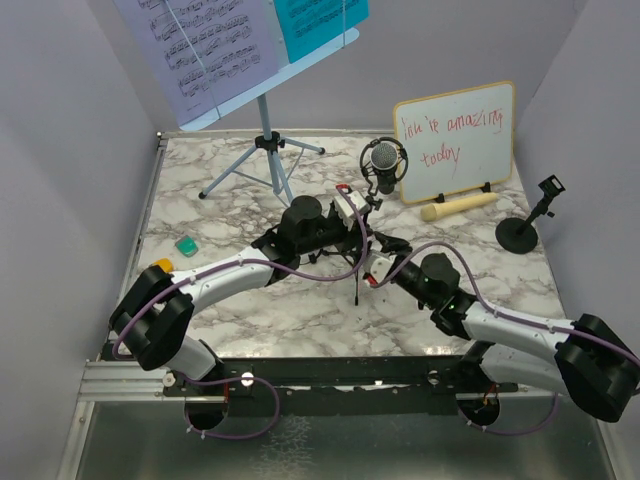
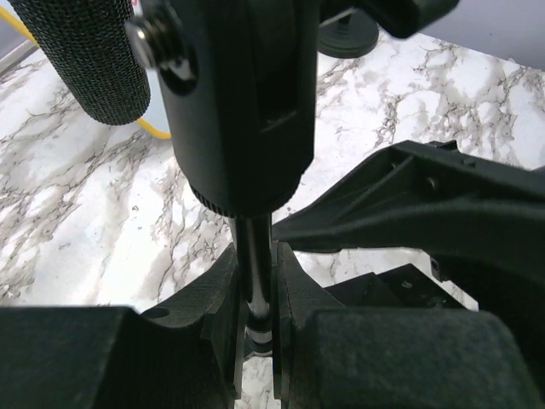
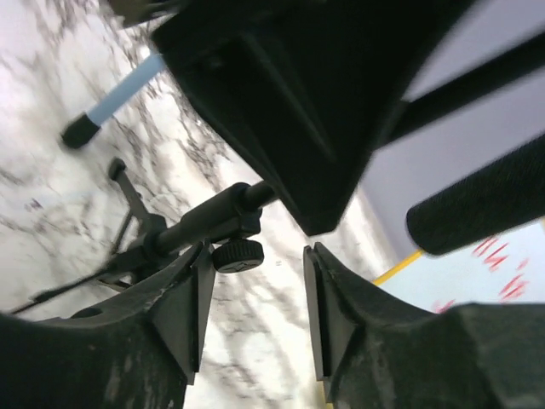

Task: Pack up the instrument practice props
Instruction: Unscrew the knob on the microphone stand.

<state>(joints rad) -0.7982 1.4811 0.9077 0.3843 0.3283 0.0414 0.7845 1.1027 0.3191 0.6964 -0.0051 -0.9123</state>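
Left pincer tight on stem of black studio microphone; right pincer spread around tripod knob.

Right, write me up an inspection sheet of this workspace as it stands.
Surface: marble tabletop, no spills seen.
Job's things: music rack stands back left, holding the printed music sheet and cyan sheet; studio microphone upright between the arms; cream microphone lies before the whiteboard, apart from its round-base pole.
Clutter: whiteboard, green block, orange block.
Grippers: left gripper shut on the studio microphone's stem; right gripper open around a tripod knob.
Cables: purple cables along both arms.
Surroundings: plain grey walls.
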